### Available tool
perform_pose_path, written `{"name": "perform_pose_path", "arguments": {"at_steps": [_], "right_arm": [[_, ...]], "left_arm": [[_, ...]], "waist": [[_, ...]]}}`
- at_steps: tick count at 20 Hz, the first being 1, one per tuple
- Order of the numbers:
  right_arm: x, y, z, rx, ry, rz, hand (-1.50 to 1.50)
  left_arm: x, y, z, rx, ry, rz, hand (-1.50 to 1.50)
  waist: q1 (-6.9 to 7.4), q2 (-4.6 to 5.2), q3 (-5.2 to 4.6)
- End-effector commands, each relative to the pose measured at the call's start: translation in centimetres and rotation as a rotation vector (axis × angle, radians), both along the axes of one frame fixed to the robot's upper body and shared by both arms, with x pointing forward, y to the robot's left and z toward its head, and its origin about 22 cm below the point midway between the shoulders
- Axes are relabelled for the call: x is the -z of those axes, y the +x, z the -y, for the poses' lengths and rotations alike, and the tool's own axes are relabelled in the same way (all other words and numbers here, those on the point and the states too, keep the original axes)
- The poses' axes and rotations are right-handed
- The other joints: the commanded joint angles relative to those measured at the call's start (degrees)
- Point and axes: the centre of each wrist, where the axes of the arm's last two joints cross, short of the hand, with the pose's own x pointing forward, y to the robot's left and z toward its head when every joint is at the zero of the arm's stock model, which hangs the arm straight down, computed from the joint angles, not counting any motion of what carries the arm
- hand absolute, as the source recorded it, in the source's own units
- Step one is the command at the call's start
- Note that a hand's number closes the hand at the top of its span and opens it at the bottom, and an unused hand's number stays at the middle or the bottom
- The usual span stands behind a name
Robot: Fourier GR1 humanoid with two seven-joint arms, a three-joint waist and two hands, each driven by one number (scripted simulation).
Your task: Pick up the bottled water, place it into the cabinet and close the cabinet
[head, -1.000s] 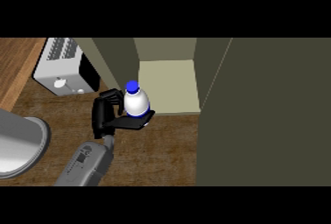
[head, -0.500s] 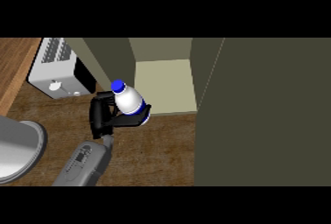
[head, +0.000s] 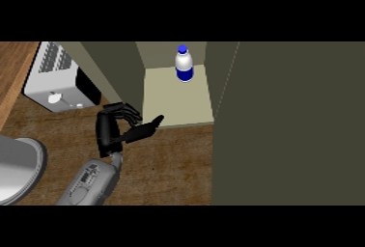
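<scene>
Nearest to us, at the lower left edge, we see the curved rim of a pale grey round object lying on the wooden worktop; we cannot tell what it is. Just beside it a grey forearm rises from the lower edge and ends in the left robot hand, which hangs above the worktop in front of the cabinet's opening. This robot hand holds nothing: its fingers are curled together, and its thumb points toward the front edge of the cabinet shelf. We see no contact between the robot hand and the bottle. The right robot hand appears nowhere in our view. Farther back at the left, a white toaster with a dark side stands on the worktop, against the cabinet's left wall. The large dark olive cabinet door fills the right side of the view and stands open. Farthest from us, the bottled water stands upright on the pale shelf inside the cabinet, near its back, well apart from the left robot hand; it has a blue cap and a blue lower part.
</scene>
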Motion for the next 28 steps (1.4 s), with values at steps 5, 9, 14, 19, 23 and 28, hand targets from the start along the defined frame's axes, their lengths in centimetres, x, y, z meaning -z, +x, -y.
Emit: {"name": "perform_pose_path", "arguments": {"at_steps": [5, 9, 14, 19, 23, 28], "right_arm": [[-1.2, 0.4, -0.7, -0.017, 0.016, 0.037, -1.5], [-1.6, 0.8, -0.6, -0.029, 0.01, 0.047, -1.5], [-1.5, 1.3, -0.8, -0.024, 0.013, 0.059, -1.5], [-1.7, 1.3, -0.7, -0.018, -0.008, 0.059, -1.5], [-2.2, 1.0, -1.0, -0.013, -0.011, 0.045, -1.5], [-1.7, 1.2, -0.3, 0.034, -0.014, 0.033, -1.5]], "left_arm": [[-4.5, 5.5, 3.7, 0.11, 0.023, -0.009, -1.5], [-5.4, 5.4, 4.2, 0.157, 0.037, 0.038, -1.5], [-7.2, 4.9, 5.3, 0.224, -0.02, 0.145, -1.5], [-7.3, 4.5, 6.1, 0.269, -0.04, 0.158, -1.5], [-7.0, 3.8, 6.7, 0.281, -0.077, 0.175, -1.5], [-7.8, 3.5, 7.4, 0.332, -0.141, 0.193, -1.5]], "waist": [[-2.86, 2.16, -0.39], [-2.92, 2.21, -0.45], [-2.29, 2.06, -0.54], [-2.0, 1.66, -0.49], [-1.58, 1.45, -0.57], [0.37, 1.06, -0.43]]}}
